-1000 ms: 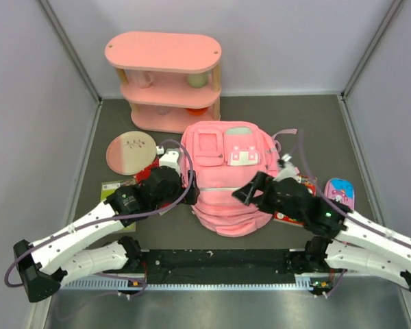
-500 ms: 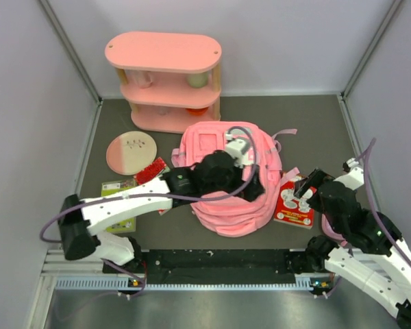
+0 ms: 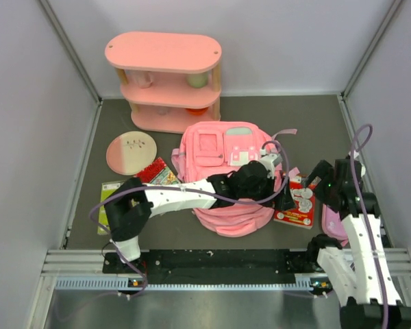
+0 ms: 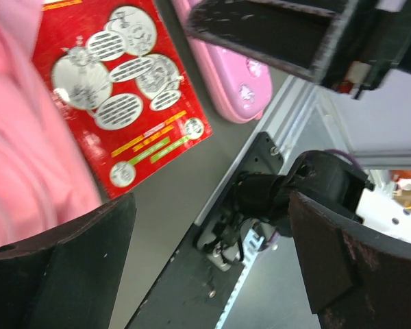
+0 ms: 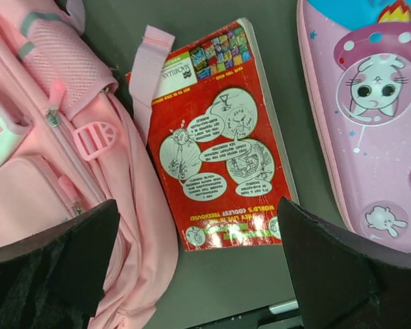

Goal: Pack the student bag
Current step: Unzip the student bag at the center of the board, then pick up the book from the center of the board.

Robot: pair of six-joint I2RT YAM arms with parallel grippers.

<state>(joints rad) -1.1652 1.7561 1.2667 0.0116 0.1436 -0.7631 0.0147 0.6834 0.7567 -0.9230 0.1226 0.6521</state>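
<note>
table (image 3: 308,123): dark grey, everything lies on it
shelf (image 3: 164,75): pink, three tiers, at the back, well apart from both grippers
student bag (image 3: 209,147): flat mid-table, pockets up, just in front of the shelf; our left arm reaches across its lower half
left gripper (image 4: 209,226): jaws spread wide, holding nothing, hovering over the red book
right gripper (image 5: 198,226): jaws wide, empty, above the same book
red book (image 5: 219,151): flat against the bag's right side
pencil case (image 5: 370,116): pink, just right of the book
step: we judge we are picking the next item, likely the book
next: a finger must get under the book's thin edge; we cannot tell whether the bag is unzipped
</note>
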